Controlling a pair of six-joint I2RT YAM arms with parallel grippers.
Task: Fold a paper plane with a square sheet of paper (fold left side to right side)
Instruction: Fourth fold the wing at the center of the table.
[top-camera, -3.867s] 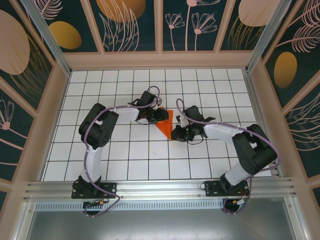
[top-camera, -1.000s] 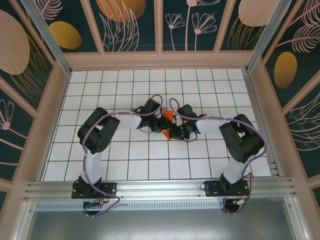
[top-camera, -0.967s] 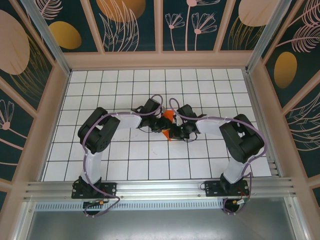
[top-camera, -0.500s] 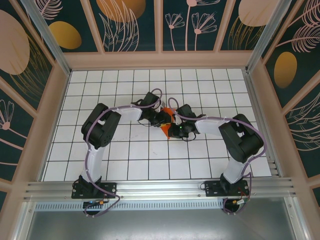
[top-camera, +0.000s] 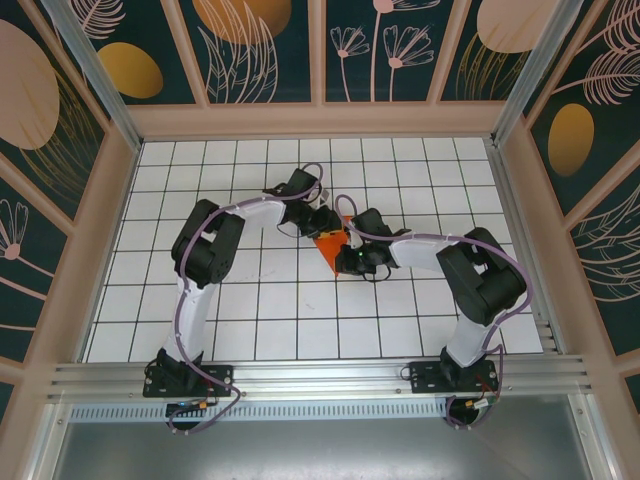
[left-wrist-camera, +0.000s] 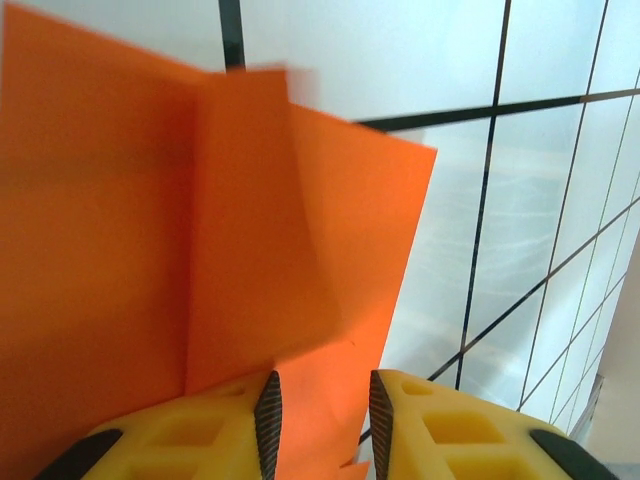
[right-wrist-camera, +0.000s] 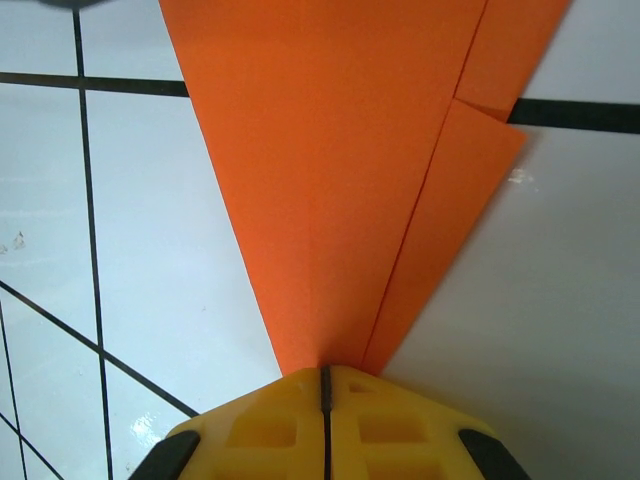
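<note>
The sheet of paper (top-camera: 326, 243) is bright orange and folded to a pointed wedge with layered flaps. It lies on the white grid floor at mid-table. In the right wrist view the paper (right-wrist-camera: 340, 180) lies flat, its point running under my right gripper (right-wrist-camera: 324, 372), which is shut, fingertips down on that tip. In the top view the right gripper (top-camera: 344, 262) sits at the wedge's near end. My left gripper (top-camera: 327, 228) is at the far end. In the left wrist view the left gripper (left-wrist-camera: 320, 400) is open, a flap of the paper (left-wrist-camera: 150, 250) lying in the gap, untouched.
White tiled floor (top-camera: 250, 300) with black grid lines spreads on all sides. Patterned walls (top-camera: 320, 60) and a pale frame close in the back and sides. Both arms reach inward and nearly meet over the paper.
The left gripper has pulled back toward the far side and its jaws have stayed parted. The orange paper now lies flatter and shows more. The right gripper stays shut on the tip.
</note>
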